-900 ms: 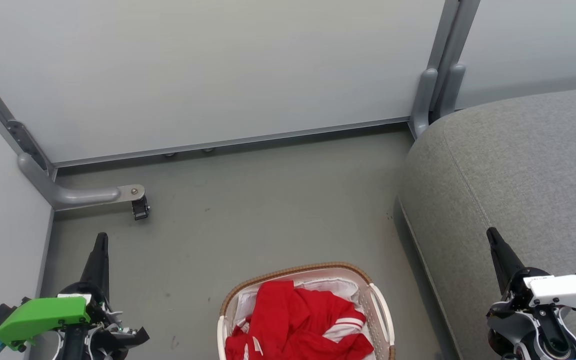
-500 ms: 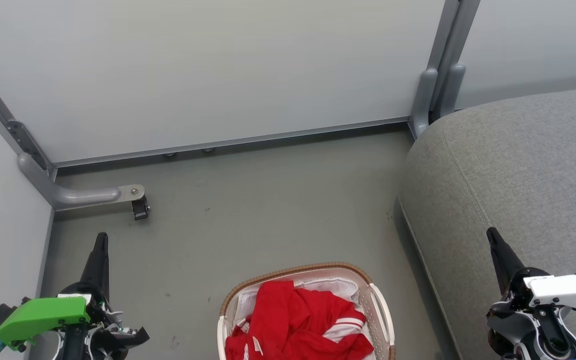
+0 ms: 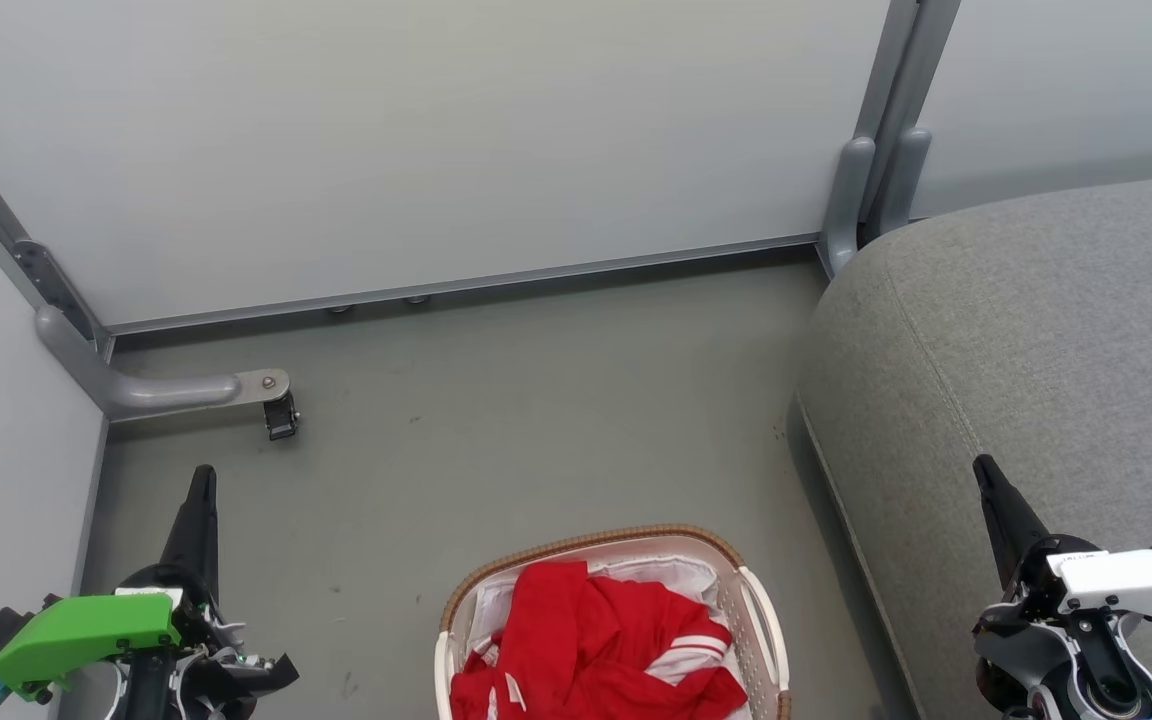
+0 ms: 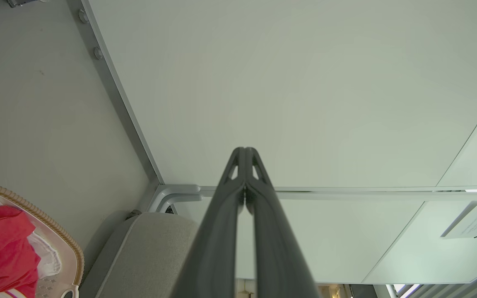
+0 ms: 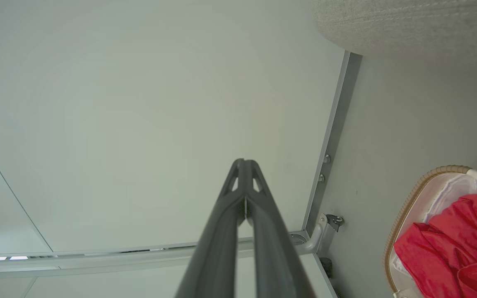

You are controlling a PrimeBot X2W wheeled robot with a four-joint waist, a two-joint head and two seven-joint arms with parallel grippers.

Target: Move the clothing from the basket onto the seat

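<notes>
Red clothing with white stripe trim (image 3: pixel 596 650) lies bunched in the white basket with a brown woven rim (image 3: pixel 591 541), on the floor at the bottom centre of the head view. The basket rim (image 4: pixel 44 221) and clothing (image 4: pixel 0 248) also appear in the left wrist view, and the clothing (image 5: pixel 454 256) in the right wrist view. The grey seat (image 3: pixel 1036 340) fills the right side. My left gripper (image 3: pixel 202 476) is shut and empty, left of the basket. My right gripper (image 3: pixel 982 466) is shut and empty, over the seat's front edge.
Pale partition panels (image 3: pixel 436 130) stand behind the grey floor, on a metal frame with a curved foot and a small caster (image 3: pixel 279 415) at the left. A grey upright post (image 3: pixel 871 170) stands at the seat's back corner.
</notes>
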